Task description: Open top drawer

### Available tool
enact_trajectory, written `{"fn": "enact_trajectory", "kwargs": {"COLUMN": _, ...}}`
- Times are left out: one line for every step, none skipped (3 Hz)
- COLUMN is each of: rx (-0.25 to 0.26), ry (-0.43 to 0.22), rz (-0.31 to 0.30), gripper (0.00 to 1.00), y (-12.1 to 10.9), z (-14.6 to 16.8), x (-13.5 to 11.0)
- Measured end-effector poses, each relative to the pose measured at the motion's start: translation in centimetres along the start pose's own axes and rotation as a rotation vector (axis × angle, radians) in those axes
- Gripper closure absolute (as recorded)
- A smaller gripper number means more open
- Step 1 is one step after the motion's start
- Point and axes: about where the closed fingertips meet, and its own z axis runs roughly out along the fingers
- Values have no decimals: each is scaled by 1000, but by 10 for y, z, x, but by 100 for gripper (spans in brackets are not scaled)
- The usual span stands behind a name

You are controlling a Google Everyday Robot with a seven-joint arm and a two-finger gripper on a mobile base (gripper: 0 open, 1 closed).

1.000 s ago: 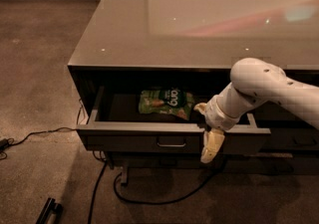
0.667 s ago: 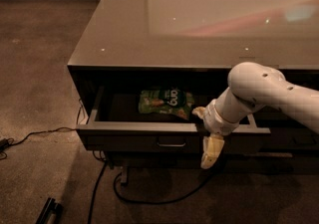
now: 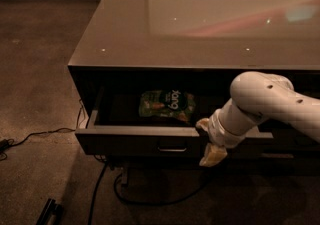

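Observation:
The top drawer (image 3: 130, 140) of the dark cabinet (image 3: 120, 39) stands pulled out toward me, showing its inside. Its small rectangular handle (image 3: 172, 146) is at the centre of the flat front. A green snack bag (image 3: 166, 104) lies inside the drawer. My gripper (image 3: 208, 140), with yellowish tips, is at the drawer's front edge just right of the handle, reaching from the top rim down over the front face. The white arm (image 3: 265, 101) comes in from the right and hides the right end of the drawer front.
A glossy top covers the cabinet. Black cables (image 3: 35, 135) run across the brown floor to the left and loop under the drawer (image 3: 150, 201). A black object (image 3: 49, 212) lies on the floor at lower left. Another drawer front (image 3: 285, 156) sits right of the arm.
The arm and gripper have edged slightly lower along the drawer front. The drawer stands about as far out as before.

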Motion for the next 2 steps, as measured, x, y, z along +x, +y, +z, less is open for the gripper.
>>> {"fn": "enact_trajectory", "kwargs": {"rx": 2, "ry": 22, "rz": 14, "gripper": 65, "y": 11, "z": -6, "x": 6}}
{"fn": "enact_trajectory", "kwargs": {"rx": 2, "ry": 22, "rz": 14, "gripper": 88, "y": 10, "z": -7, "x": 6}}
